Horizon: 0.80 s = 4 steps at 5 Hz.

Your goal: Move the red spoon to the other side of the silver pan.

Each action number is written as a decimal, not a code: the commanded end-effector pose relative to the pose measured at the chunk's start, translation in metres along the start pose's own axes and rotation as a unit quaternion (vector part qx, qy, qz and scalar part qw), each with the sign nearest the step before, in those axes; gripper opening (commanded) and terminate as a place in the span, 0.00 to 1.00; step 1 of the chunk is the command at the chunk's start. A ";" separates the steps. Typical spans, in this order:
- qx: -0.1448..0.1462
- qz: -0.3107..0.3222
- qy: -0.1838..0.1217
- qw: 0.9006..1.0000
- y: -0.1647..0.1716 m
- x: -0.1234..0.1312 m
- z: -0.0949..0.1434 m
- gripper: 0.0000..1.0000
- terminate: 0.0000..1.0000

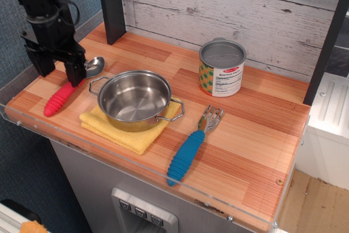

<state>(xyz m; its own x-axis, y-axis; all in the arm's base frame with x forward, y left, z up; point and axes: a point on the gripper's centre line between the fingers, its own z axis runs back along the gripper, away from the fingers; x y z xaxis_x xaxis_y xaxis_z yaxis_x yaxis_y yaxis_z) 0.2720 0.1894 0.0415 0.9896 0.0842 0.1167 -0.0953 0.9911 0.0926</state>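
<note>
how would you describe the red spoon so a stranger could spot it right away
Start at the silver pan sitting on the yellow cloth on the wooden counter. Look to its left, near the counter's left edge, below the black end effector. The red spoon lies there: thick ribbed red handle, shiny metal bowl, unlike the blue-handled fork.

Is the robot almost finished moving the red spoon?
It may be finished. The red spoon lies flat on the wooden counter to the left of the silver pan. The gripper hangs open just above it, holding nothing. This picture alone cannot show which side the spoon began on.
</note>
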 end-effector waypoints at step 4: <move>0.002 0.022 -0.078 0.997 -0.075 0.057 0.093 1.00 0.00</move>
<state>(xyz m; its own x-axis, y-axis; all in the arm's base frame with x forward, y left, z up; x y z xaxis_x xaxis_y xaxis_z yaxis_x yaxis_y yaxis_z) 0.3273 0.1074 0.1188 0.9611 0.1225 0.2474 -0.1455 0.9864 0.0768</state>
